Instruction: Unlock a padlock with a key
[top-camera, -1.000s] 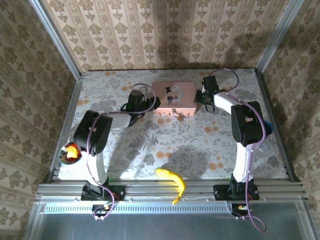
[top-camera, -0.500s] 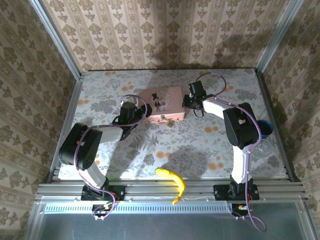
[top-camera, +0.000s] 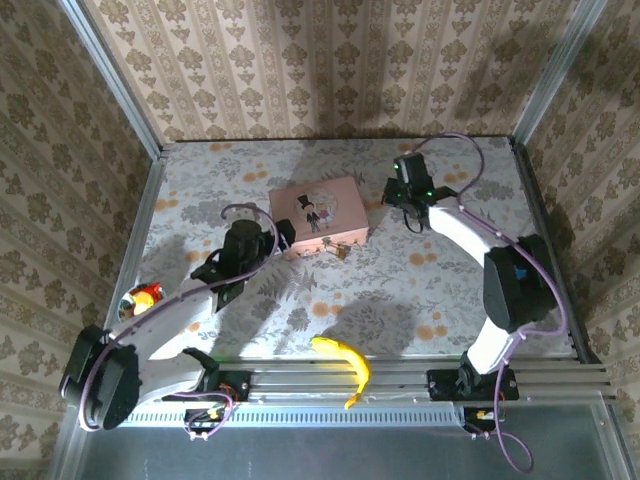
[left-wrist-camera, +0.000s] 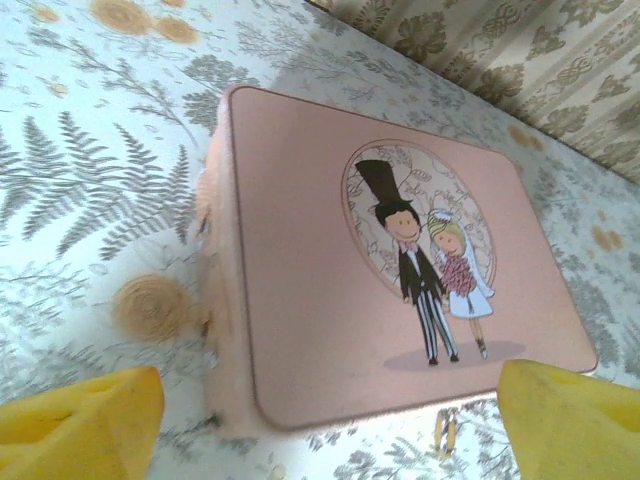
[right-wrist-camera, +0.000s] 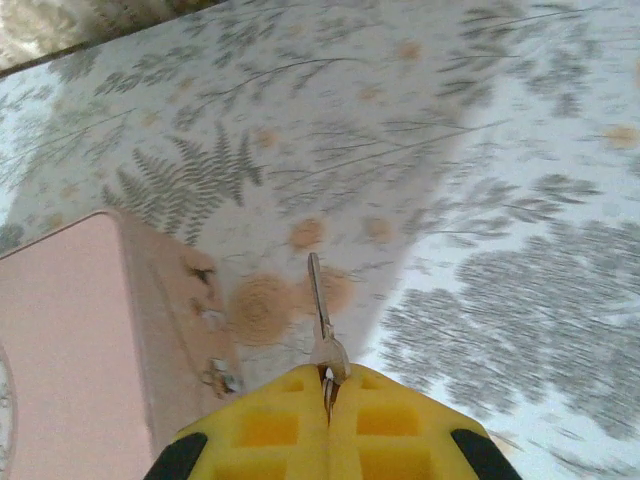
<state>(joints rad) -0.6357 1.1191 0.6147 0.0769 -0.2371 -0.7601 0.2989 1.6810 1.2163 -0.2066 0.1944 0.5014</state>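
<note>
**Head count on my table**

I count one pink tin toward twelve o'clock, one padlock just at its six o'clock side, and one key. There is one banana at six o'clock and one shiny bowl at eight o'clock. I run two arms with two grippers: one left gripper, one right gripper.

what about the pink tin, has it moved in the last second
Yes. The pink tin has slid left and come slightly away from the table's back edge.
</note>
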